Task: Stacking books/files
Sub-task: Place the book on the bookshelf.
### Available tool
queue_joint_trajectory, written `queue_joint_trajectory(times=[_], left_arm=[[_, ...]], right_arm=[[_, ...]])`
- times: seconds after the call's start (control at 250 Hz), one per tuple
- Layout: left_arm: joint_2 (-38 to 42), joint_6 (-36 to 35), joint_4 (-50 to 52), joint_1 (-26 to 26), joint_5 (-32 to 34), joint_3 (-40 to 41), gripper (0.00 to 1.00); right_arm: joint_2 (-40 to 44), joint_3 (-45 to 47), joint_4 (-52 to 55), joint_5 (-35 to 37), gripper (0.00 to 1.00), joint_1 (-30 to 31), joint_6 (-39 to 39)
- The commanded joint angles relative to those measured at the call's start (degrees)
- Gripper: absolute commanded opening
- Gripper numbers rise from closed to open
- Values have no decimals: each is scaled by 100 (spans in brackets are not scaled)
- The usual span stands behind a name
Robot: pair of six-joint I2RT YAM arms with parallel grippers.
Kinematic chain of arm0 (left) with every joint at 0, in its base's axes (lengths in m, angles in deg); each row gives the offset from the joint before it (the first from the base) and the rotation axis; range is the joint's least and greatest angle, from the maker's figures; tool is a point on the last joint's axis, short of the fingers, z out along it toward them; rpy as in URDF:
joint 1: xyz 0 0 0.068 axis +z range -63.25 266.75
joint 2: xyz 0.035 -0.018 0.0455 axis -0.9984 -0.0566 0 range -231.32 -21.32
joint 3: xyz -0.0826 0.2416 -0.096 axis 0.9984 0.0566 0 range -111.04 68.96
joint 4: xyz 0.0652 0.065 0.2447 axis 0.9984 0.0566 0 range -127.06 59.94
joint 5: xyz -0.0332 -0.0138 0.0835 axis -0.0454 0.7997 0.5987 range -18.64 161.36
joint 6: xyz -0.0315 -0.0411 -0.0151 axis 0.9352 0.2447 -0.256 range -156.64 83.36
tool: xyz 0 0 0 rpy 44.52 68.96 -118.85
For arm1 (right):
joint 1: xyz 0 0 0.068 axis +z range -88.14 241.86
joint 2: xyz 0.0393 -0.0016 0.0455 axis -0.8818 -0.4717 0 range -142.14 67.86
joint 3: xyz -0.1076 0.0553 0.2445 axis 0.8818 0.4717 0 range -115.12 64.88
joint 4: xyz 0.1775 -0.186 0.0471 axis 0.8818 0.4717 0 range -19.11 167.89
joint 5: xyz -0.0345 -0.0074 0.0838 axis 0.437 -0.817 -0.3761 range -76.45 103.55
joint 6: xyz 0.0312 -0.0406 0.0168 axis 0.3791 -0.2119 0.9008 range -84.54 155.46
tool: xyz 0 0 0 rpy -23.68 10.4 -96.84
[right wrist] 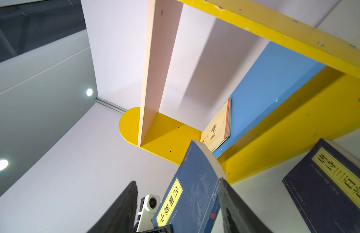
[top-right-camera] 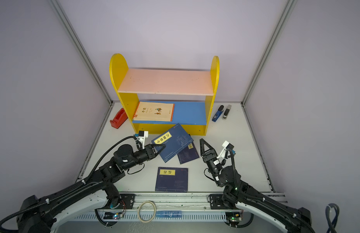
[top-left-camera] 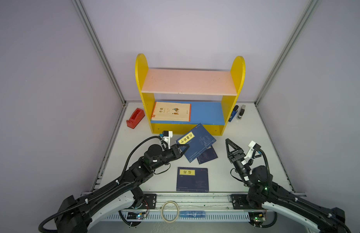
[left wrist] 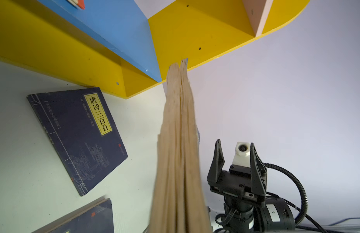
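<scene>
Three navy books show in both top views, each with a yellow title label. The raised navy book (top-left-camera: 201, 139), labelled 小窗幽记, tilts above the table (top-left-camera: 255, 161) just in front of the yellow shelf (top-left-camera: 141, 80), and the left gripper (top-left-camera: 184, 147) is clamped tight on its near edge. It partly covers the second navy book (top-left-camera: 208, 156), which lies flat. That book's label is cut off in the top views, but the left wrist view shows it whole: 唐诗三百首. The left wrist view alone also shows the held book edge-on, its tan pages slightly fanned. The third navy book (top-left-camera: 192, 179), labelled 论语, lies flat and apart near the front rail.

One cream book (top-left-camera: 172, 111) faces up on the blue lower board (top-left-camera: 207, 113), at its left end. Only the right wrist view shows thin spines beneath it — a small stack, though I cannot count it. Its black title is too small to read surely.

The right gripper (left wrist: 235, 146) stands beside the books with its jaws spread and nothing between them.

One red tape dispenser (top-left-camera: 135, 118) sits left of the shelf and one blue stapler (top-left-camera: 233, 114) sits right of it.
</scene>
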Motion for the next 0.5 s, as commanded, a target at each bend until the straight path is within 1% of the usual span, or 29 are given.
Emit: queue_joint_trajectory(times=[0.0,0.056,0.124,0.22,0.296,0.388,0.496], left_arm=[[313,-321,552,171,-523,-204,0],[431,-342,752,289,-641,-287,0],[495,-335,858,471,-918,-355,0],[493,-308,926,718,-1350,-401,0],[477,-307,1087,865,-1587,-440,0],[473,-354,1177,1007,-1795,-449,0],[469,-456,1261,1076,-1886,-511,0]], right_arm=[[-303,-411,815,-1184,66,-299,-398],[-780,-681,828,-1861,67,-594,-397],[-1425,-914,601,-2756,67,-994,-314],[-2007,-1003,285,-3375,69,-1343,-282],[-2132,-966,-12,-3986,69,-1720,-215],[-2038,-825,-444,-4684,69,-2154,-68],[-1940,-1014,-120,-5162,70,-2384,-222]])
